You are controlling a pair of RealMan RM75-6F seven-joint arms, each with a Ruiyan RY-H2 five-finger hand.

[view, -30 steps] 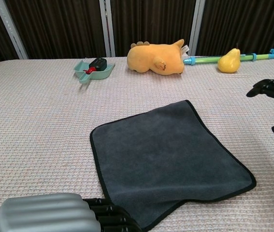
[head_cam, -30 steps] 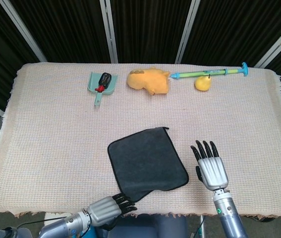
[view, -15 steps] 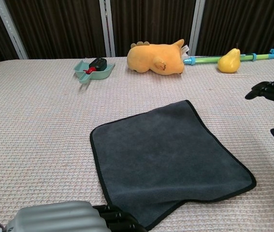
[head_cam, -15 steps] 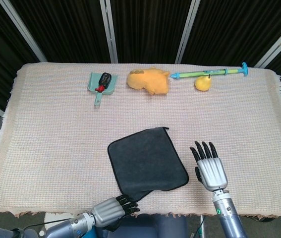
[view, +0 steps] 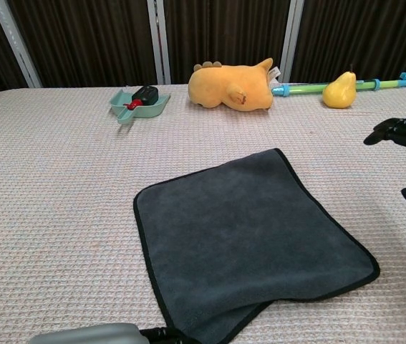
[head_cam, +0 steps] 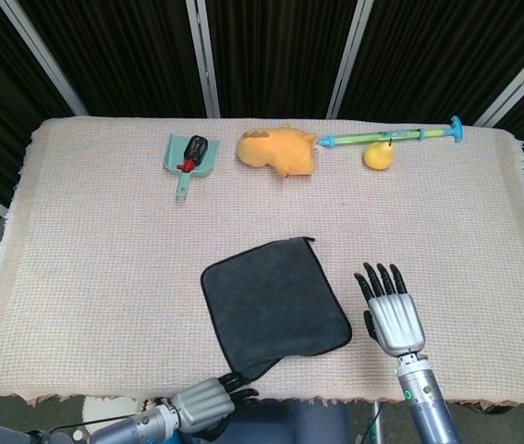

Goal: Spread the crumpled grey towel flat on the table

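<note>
Our grey towel [head_cam: 275, 306] lies near the front edge of the bench [head_cam: 95, 259], opened out and nearly flat, its long axis slanting from the near left corner toward the far right. Only the near corner looks slightly lifted or folded, and we cannot tell which. Our left hand [head_cam: 208, 401] sits right at that corner at the bench edge, its fingers curled in and holding nothing. Our right hand [head_cam: 392, 310] hovers just beside the towel's right edge, fingers apart and empty. We judge the left hand the nearer one for pressing that last corner down.
</note>
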